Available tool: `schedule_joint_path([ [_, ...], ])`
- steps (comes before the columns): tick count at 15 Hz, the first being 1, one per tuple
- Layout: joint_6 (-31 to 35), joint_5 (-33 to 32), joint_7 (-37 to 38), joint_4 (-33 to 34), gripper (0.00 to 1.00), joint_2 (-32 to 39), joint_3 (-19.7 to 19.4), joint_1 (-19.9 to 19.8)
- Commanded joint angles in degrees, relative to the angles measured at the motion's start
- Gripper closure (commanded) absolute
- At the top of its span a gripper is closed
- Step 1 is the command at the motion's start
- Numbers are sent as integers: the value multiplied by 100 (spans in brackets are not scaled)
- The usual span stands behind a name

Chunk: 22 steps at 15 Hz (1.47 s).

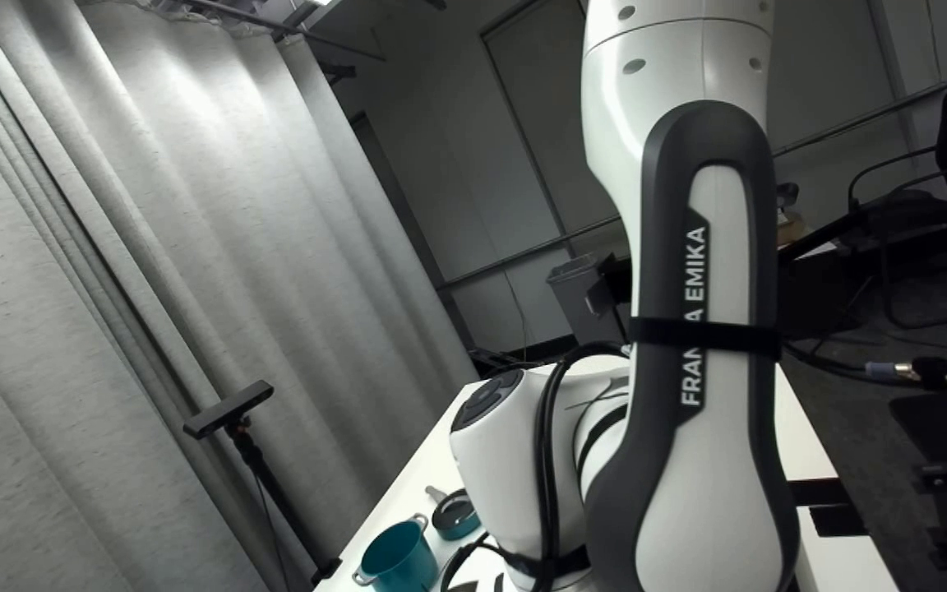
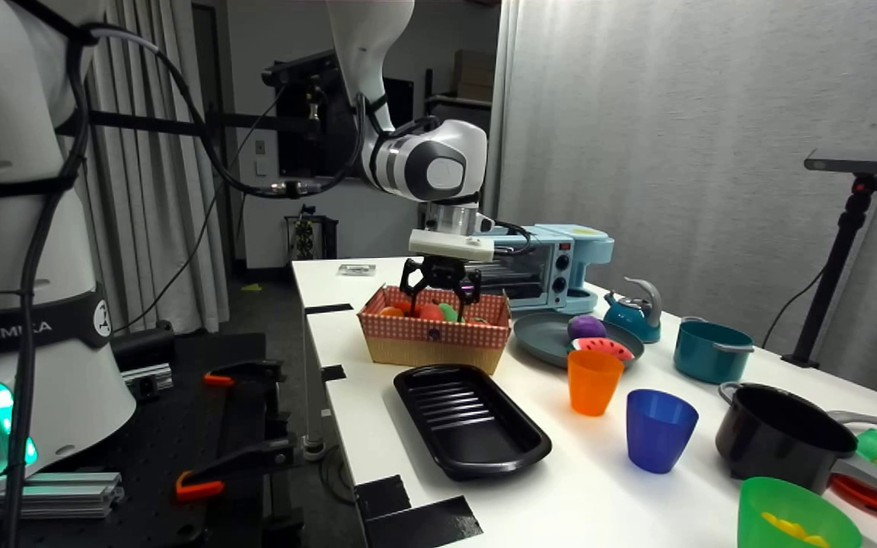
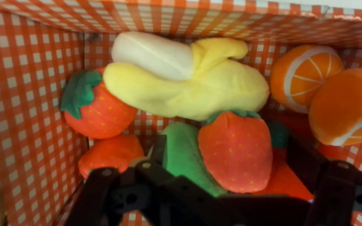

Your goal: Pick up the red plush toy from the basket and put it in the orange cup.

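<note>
Grey curtains [image 2: 712,152] hung beyond one long edge of the white table [image 2: 598,502]. Beside the opposite edge, the one facing the robot's base [image 2: 77,396], and towards its far corner in an exterior view, stood the basket [image 2: 431,352]. In it lay the red toy [image 3: 236,153] (my judgement, as another strawberry [image 3: 102,110] lay near the side wall). The gripper [image 2: 438,312] was at the basket with its jaws spread, one on each side of the red toy in the wrist view; whether either touched it I could not tell. Lining up the grasp seemed to be the step in hand, with nothing pinched. Next, by my reading, came getting deep enough and closing on the red toy alone, since the green plush [image 3: 181,150] lay partly between the jaws and might be caught as well. After that would come a lift clear of the walls and a carry to the orange cup [image 2: 593,384], farther from the base-side edge.
</note>
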Motion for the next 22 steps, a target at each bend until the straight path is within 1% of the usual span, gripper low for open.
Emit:
schedule_joint_path([
  [1,120,-172,205,159,30,175,81,-71],
  [2,120,-179,214,160,31,173,80,-65],
  [4,101,-172,230,156,46,151,83,-69],
  [5,91,-171,249,149,55,133,80,-69],
  [7,60,-171,287,139,69,93,75,-72],
  [8,53,-178,311,134,78,75,69,-72],
  [11,0,-196,363,124,97,9,55,-71],
  [12,-11,-199,381,113,98,-20,52,-73],
  [13,-34,-210,411,97,96,-56,42,-71],
  [14,-62,-211,434,71,95,-106,45,-78],
  [15,-79,-226,469,24,99,-183,36,-74],
  [17,-112,-266,529,-60,97,-335,21,-69],
  [22,-182,-308,628,-304,97,-777,18,-84],
])
